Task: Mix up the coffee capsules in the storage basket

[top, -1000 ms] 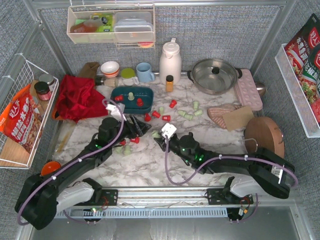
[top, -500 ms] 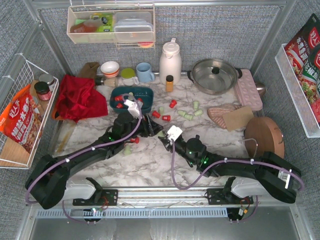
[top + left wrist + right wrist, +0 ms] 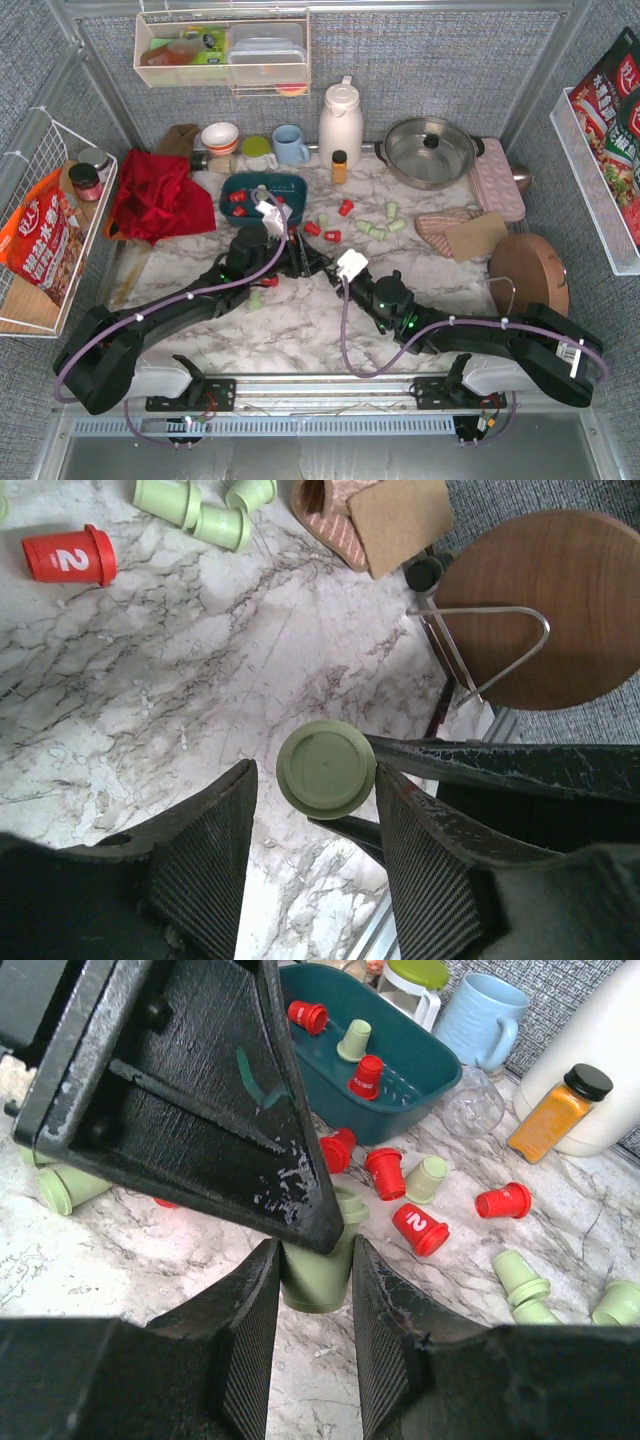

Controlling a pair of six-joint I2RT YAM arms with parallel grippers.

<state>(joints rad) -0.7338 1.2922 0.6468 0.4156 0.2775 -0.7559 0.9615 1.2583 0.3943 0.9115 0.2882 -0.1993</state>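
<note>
**One green capsule between two pincers**

My right pincer (image 3: 314, 1252) is clamped on a green capsule (image 3: 316, 1282). My left pincer (image 3: 318, 772) straddles the same capsule; I cannot tell whether it grips. Other coffee capsules (image 3: 420, 1230) lie loose on the tabletop (image 3: 300, 335), and a few sit in the storage basket (image 3: 295, 185) just beyond.

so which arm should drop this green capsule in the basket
Left, probably. Its claw brackets the green capsule that the right claw grips, and it sits nearer the storage basket.
</note>
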